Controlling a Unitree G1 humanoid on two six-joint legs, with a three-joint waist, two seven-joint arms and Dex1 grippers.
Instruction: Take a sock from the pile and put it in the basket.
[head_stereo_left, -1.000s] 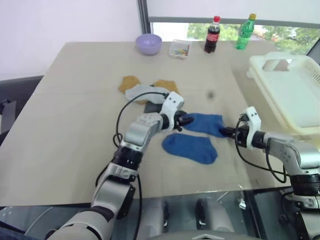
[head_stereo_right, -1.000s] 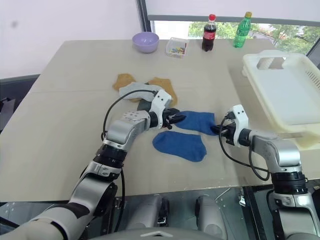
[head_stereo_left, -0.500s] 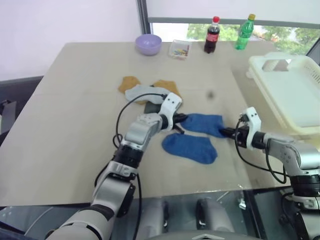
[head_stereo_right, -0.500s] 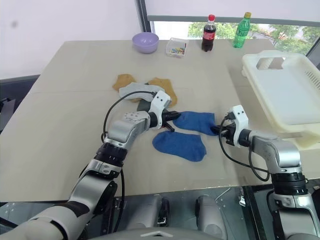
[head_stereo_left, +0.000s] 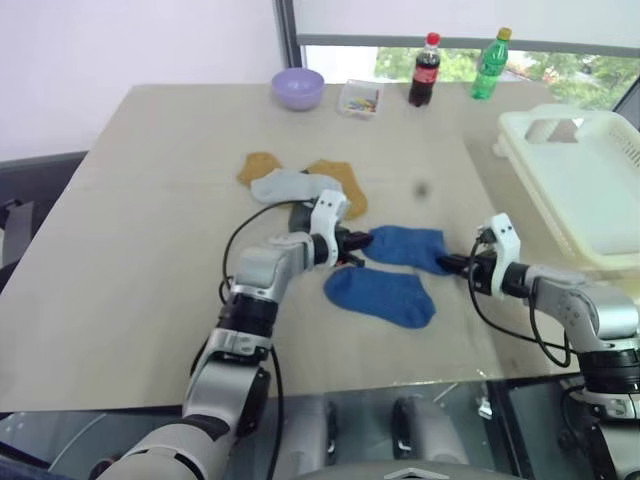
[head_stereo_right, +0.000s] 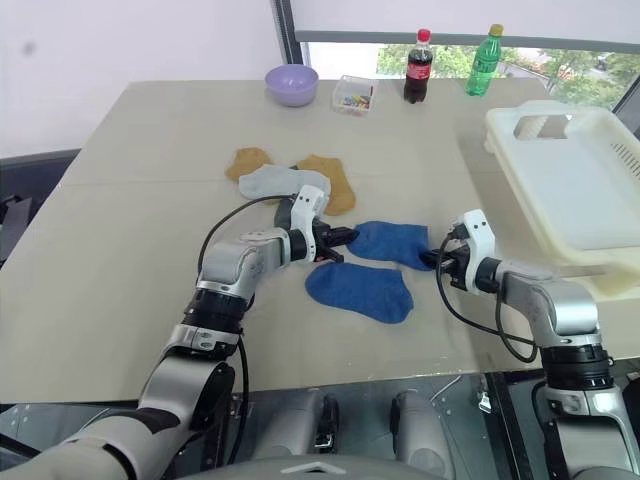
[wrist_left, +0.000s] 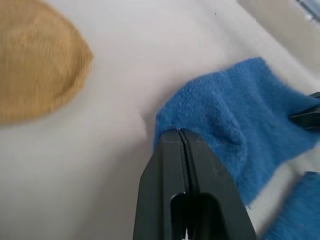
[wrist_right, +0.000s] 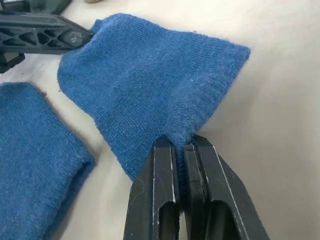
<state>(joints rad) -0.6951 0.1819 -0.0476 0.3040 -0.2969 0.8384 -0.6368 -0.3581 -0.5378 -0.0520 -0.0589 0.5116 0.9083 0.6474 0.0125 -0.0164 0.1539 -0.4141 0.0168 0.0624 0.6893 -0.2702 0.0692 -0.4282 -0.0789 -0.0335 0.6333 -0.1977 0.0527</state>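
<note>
Head views: blue sock (head_stereo_left: 408, 247) flat on the table (head_stereo_left: 150, 220), long axis running left to right, between the left gripper (head_stereo_left: 357, 243) and the right gripper (head_stereo_left: 452, 265), one pinched on each end. Second blue sock (head_stereo_left: 381, 295) just nearer; mustard and grey socks of the pile (head_stereo_left: 296, 184) farther left. Basket (head_stereo_left: 590, 190) well off to the right.

Left wrist view: fingers (wrist_left: 176, 160) clamped shut on the sock's left edge, fabric bunched.

Right wrist view: fingers (wrist_right: 165, 165) closed on a raised fold at the right end. Best to lift both ends together and level (no tugging apart), then carry right toward the basket.
</note>
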